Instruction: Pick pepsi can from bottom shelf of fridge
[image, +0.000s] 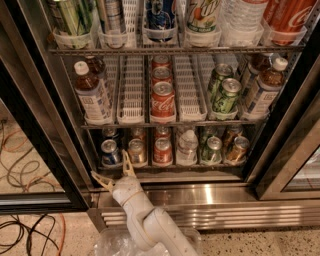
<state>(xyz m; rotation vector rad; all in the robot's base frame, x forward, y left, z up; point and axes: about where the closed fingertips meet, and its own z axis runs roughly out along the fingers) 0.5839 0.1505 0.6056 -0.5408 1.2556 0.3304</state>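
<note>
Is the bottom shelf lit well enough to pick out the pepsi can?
Camera view: the bottom shelf is the darkest rack, shadowed at the back, yet the pepsi can at its left front shows blue; the open gripper sits just below it; the fridge base glares mildly.

A shop or staff canteen by the look; a glass-door drinks fridge (210, 197) on a steel base, its wire shelves stocked in lanes with cans (163, 102) and bottles (92, 97); speckled floor (260, 242) with loose cables (25, 165); the robot arm (150, 225) holds its jaws spread before the bottom shelf (170, 167).
</note>
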